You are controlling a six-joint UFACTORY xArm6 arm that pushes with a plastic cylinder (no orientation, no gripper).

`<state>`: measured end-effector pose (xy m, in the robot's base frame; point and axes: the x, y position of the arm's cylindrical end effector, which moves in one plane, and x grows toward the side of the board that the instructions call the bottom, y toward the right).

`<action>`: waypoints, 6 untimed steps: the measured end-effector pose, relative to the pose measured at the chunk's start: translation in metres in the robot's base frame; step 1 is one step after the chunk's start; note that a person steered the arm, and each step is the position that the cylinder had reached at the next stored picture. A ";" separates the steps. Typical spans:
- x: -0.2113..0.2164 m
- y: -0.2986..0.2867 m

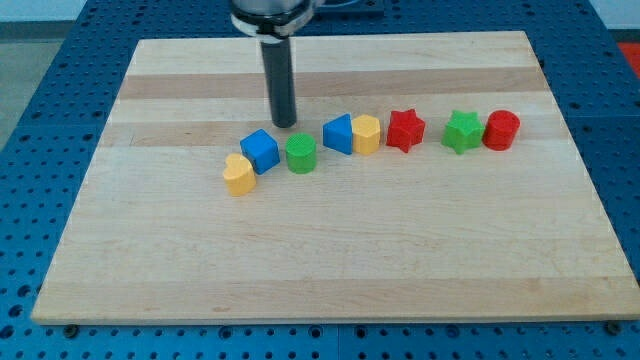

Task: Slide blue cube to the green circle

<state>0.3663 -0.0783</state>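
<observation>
The blue cube (260,150) sits left of centre on the wooden board (330,260). The green circle (301,154), a short cylinder, stands just to its right with a narrow gap between them. My tip (285,124) is on the board just above and between the two, slightly nearer the cube's upper right corner, touching neither. A yellow block (238,173) rests against the cube's lower left corner.
To the right runs a row: a second blue block (338,134) touching a yellow hexagonal block (366,134), a red star (405,130), a green star (462,131) and a red cylinder (501,130). Blue pegboard surrounds the board.
</observation>
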 end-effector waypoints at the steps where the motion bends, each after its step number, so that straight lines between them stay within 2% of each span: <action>1: 0.001 -0.035; 2: 0.013 -0.057; 4: 0.044 -0.058; 6: 0.050 -0.016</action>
<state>0.4165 -0.0938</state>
